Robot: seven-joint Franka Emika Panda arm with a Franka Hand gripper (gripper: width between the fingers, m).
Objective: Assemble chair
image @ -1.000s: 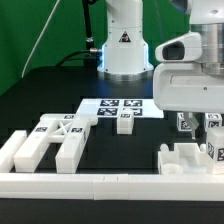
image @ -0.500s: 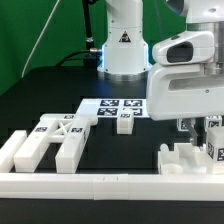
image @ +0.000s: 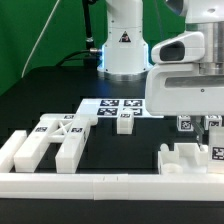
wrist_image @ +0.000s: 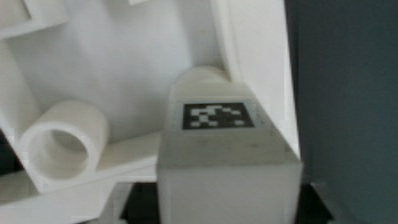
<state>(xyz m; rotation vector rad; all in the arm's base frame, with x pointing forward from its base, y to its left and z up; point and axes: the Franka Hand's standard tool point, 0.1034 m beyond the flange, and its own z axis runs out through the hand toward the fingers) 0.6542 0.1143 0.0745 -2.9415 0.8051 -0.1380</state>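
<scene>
Early stage: chair (image: pixel 62 132) lies mostly in loose parts, one leg standing in the seat piece's corner.
Frame piece (image: pixel 38 148) at exterior view's left, small block (image: pixel 124 122) mid-table, cluster (image: pixel 186 158) right, below gripper (image: pixel 200 128); leg gripped.

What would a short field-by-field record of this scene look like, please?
end effector: low over tagged pieces at the exterior view's right; gripping one
large piece: exterior view's left, lying free
small block: at marker board near edge
border bar: along the near side
</scene>
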